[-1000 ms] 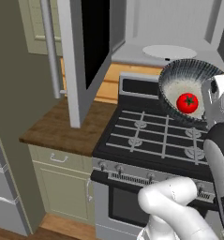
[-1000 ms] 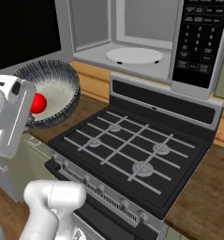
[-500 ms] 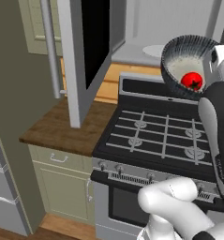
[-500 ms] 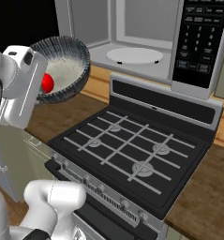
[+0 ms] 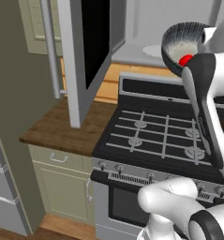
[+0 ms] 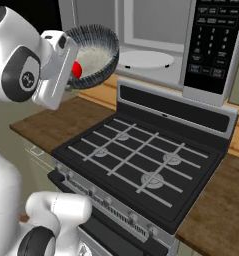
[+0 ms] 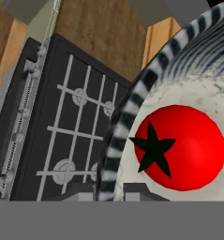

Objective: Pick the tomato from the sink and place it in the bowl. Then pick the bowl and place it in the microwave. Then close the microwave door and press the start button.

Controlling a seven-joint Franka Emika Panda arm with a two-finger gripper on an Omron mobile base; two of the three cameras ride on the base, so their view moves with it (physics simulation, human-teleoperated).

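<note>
Grey door (image 5: 87, 56) swung open at left. Bowl (image 6: 93, 56) carried tilted above the stove (image 6: 141, 165), gripper (image 7: 108, 191) clamped on its rim; tomato (image 7: 179, 146) loose inside, likely to roll. Rigid, light load; keep level. Microwave (image 6: 156, 37) cavity ahead, plate (image 6: 143, 59) bare, wood counter (image 5: 62, 129) beside.

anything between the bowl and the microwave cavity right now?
Nothing visible. The bowl, with the tomato inside, hangs tilted in the pincer above the stove, left of the microwave opening. The microwave door is swung open, and the turntable plate is bare.
</note>
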